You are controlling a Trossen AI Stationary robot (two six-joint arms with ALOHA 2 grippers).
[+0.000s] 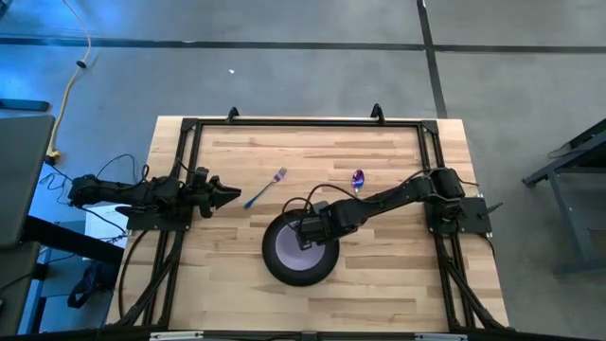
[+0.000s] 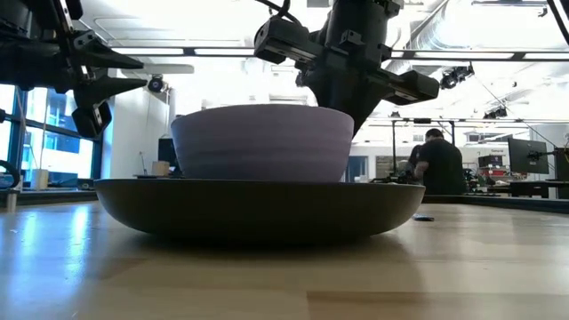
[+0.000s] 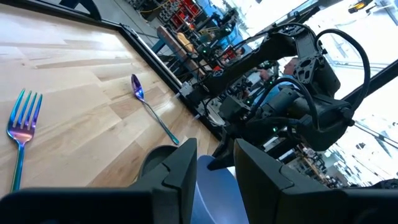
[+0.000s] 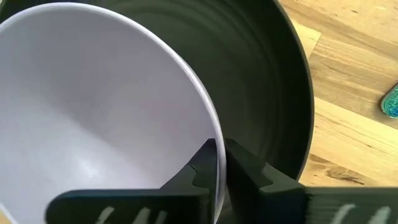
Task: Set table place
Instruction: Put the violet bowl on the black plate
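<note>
tabletop (image 1: 398,284): big light-wood plank top with a black rail frame, carrying everything
plate (image 1: 276,267): round and black, sits toward the near middle of the tabletop, right arm reaching over it
bowl (image 4: 93,118): lavender, smaller, sitting inside the plate; in the low view it stands upright on it
right pincer (image 4: 219,163): clamped on the bowl's rim, one finger inside the wall and one outside, pretty snug
left pincer (image 1: 227,195): parked over the left side of the tabletop, well apart from the plate, fingers with a narrow gap and nothing between them
fork (image 1: 268,188): purple-and-teal, lying flat just beyond the left pincer's tips, up-left of the plate
spoon (image 1: 358,179): same colours, lying beyond the plate beside the right arm, apart from the fork
</note>
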